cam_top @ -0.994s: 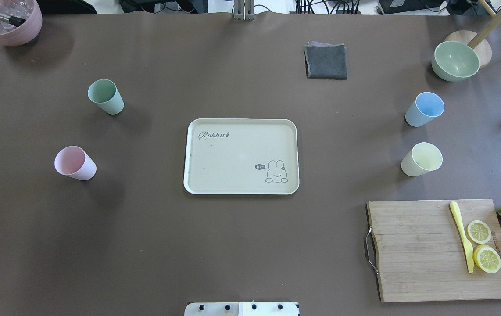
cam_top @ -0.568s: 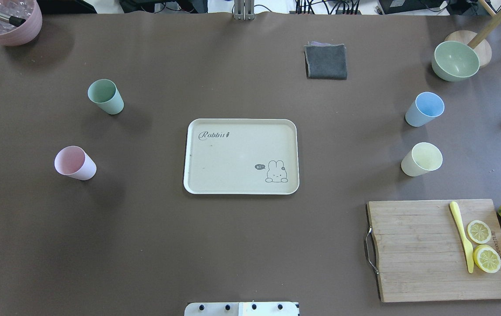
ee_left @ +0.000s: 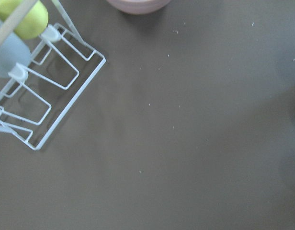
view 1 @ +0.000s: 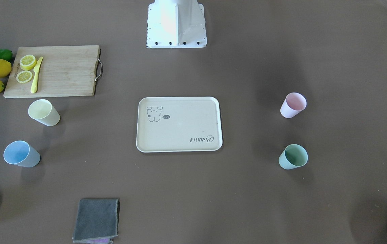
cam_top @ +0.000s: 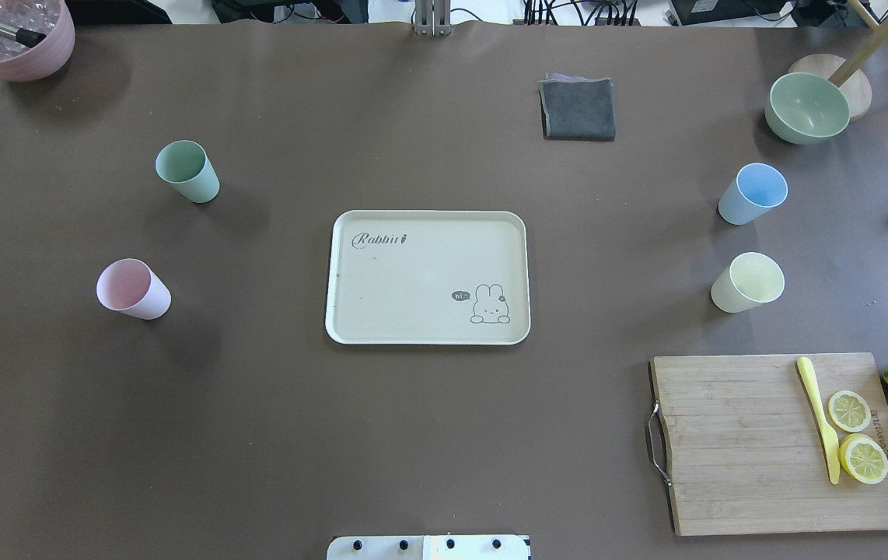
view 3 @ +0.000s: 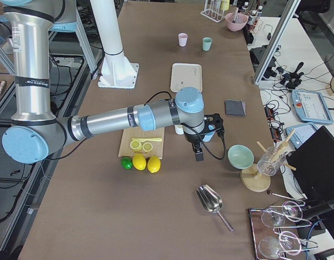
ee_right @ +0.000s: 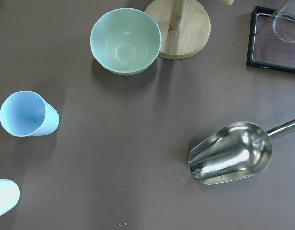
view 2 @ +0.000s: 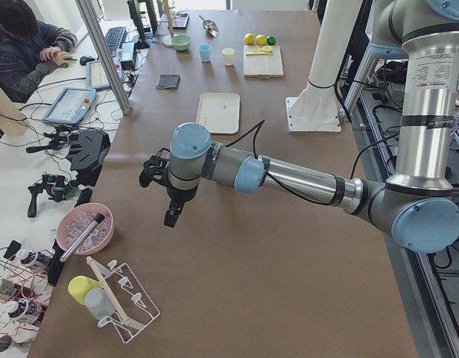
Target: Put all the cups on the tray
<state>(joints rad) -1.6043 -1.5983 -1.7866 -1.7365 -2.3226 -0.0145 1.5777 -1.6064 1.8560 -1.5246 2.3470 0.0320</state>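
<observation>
Nothing's sitting on the tray point(cam_top: 413, 280) yet; it's lying bare mid-table. All four cups are standing upright, well apart from it. The pink cup point(cam_top: 133, 289) and mint green cup point(cam_top: 187, 171) are on my left, and the light blue cup point(cam_top: 753, 194) and pale yellow cup point(cam_top: 747, 282) on my right, near the cutting board point(cam_top: 763, 443).

My left gripper point(view 2: 172, 215) is hanging out beyond the pink/green pair, and my right gripper point(view 3: 199, 153) is hovering by the sage bowl point(ee_right: 126, 40). Neither seems to be carrying anything. Whether the jaws are spread or pressed together, I honestly can't tell from these side angles.

So I'm guessing I'm at step one: choosing a cup. Next I'm needing to swing inward over the closest one, jaws spread around its wall, keeping it upright.
</observation>
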